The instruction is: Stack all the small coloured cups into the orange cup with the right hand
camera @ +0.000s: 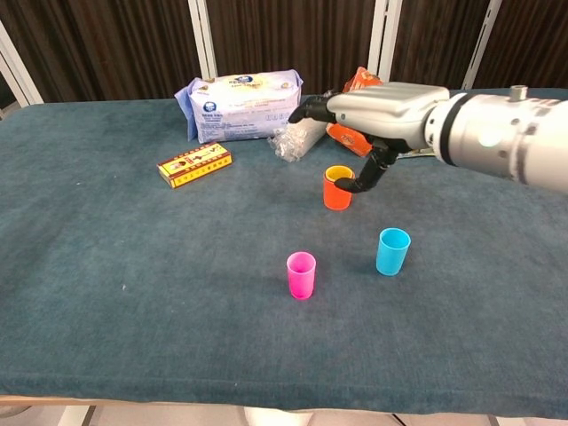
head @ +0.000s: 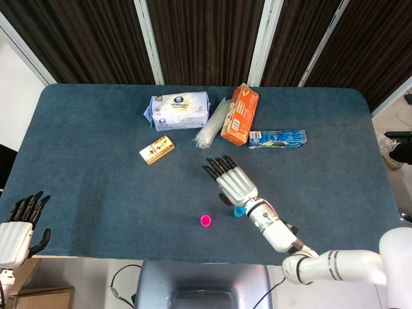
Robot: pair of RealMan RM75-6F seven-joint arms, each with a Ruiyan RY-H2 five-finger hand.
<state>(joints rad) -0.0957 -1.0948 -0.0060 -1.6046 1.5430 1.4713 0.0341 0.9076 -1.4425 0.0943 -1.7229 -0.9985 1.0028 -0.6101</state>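
Observation:
The orange cup (camera: 336, 191) stands mid-table with a yellow cup (camera: 338, 173) nested inside it, only the yellow rim showing. My right hand (camera: 377, 109) hovers just above and behind that stack, fingers stretched out and holding nothing; its thumb hangs down beside the cup's right side. In the head view the right hand (head: 235, 184) hides the stack. A pink cup (camera: 301, 274) and a blue cup (camera: 392, 251) stand upright nearer the front edge, apart from each other. My left hand (head: 19, 225) hangs off the table's front left corner, fingers apart and empty.
Along the back lie a white wipes pack (camera: 244, 106), a crinkled plastic bag (head: 211, 125), an orange box (head: 239, 114) and a blue box (head: 277, 138). A small yellow box (camera: 194, 164) lies to the left of the cups.

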